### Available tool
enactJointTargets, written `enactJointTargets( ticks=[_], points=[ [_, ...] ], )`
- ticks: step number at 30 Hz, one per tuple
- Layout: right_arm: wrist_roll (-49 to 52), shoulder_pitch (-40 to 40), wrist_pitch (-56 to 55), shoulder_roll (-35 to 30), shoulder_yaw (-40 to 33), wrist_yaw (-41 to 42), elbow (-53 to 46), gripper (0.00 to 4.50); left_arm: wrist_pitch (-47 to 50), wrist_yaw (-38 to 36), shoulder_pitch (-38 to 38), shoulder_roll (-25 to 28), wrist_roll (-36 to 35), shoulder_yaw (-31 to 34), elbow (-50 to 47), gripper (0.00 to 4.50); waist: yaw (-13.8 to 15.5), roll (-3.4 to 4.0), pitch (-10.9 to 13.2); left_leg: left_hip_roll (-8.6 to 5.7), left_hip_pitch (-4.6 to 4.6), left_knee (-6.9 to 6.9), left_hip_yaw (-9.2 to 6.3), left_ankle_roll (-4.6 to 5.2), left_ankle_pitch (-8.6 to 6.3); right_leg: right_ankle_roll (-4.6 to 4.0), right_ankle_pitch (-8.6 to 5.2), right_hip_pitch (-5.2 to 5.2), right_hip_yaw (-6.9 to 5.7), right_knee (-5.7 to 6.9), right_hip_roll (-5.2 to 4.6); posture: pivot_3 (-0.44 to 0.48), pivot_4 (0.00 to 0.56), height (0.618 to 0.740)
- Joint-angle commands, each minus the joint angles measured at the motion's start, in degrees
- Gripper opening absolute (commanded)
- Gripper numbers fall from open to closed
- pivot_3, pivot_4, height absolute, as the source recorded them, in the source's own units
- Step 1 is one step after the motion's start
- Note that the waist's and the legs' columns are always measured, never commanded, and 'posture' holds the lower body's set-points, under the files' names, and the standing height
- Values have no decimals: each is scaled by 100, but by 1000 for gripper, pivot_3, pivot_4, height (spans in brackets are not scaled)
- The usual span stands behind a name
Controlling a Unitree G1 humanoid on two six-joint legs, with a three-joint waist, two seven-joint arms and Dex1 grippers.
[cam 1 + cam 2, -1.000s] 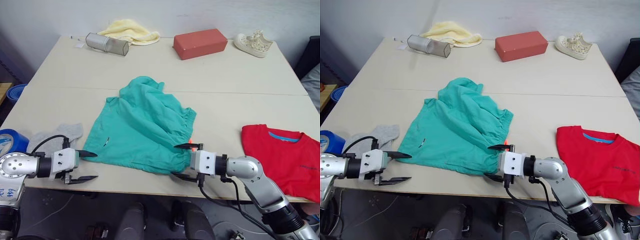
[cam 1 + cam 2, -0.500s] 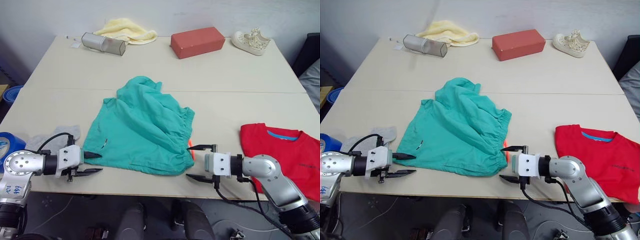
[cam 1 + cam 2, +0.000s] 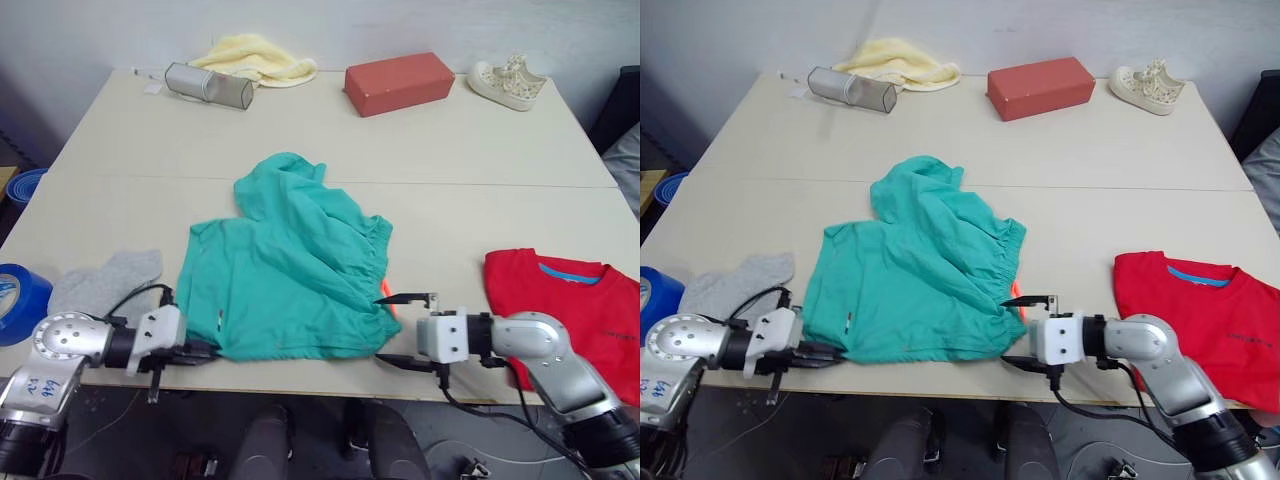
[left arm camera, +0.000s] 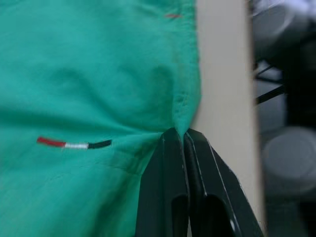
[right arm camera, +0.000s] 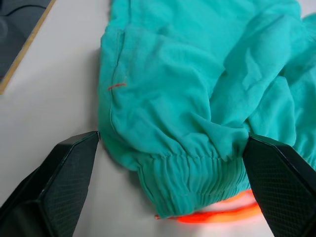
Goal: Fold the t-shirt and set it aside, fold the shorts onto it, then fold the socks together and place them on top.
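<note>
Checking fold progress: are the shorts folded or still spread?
Spread: the shorts lie open and rumpled, left gripper pinching one corner.

The shorts [image 3: 290,265] are showing as soft, matt teal cloth, gathering into ribbed puckers at the waistband. The socks [image 3: 105,280] are looking like grey knit, the t-shirt [image 3: 575,305] like plain matt cotton. The table [image 3: 330,140] is appearing smooth, pale and dull.

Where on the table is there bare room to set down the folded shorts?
Bare tabletop lies between the shorts and the t-shirt, and in a wide band between the shorts and the red box. The near left edge is crowded: socks, left claw.
</note>
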Motion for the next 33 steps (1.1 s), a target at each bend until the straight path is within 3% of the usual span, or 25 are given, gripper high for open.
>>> enactJointTargets(
  ticks=[1,10,16,28,33],
  points=[
    [225,101,-155,-90,-219,65,-113,3252,198,113,21,28,-128,133,-344,0,1,0,0,0,1,1,0,0,0,0,0,1,0,0,0,0,150,740],
    [-88,87,-328,-13,-127,-65,143,39,-36,151,84,65,32,233,-136,0,-4,-1,1,9,8,5,9,-4,3,-7,2,0,8,1,9,0,150,740],
    [437,446,-400,-312,-376,362,9,39,322,-132,470,140,-404,318,-627,0,-4,-1,1,8,3,1,13,-4,-4,-5,1,-5,11,-1,9,0,150,740],
    [1963,2199,7,-1269,-1342,1613,-477,39,1588,-407,1320,616,-1069,210,-1974,0,2,-12,8,9,12,10,14,3,-17,2,-5,7,21,-7,12,0,150,740],
    [2453,1880,827,-1165,-1508,1342,-827,39,1780,-117,554,506,-971,209,-1503,0,15,-8,13,15,14,13,18,-3,-11,1,-17,4,29,-10,21,0,150,740]
  ],
)
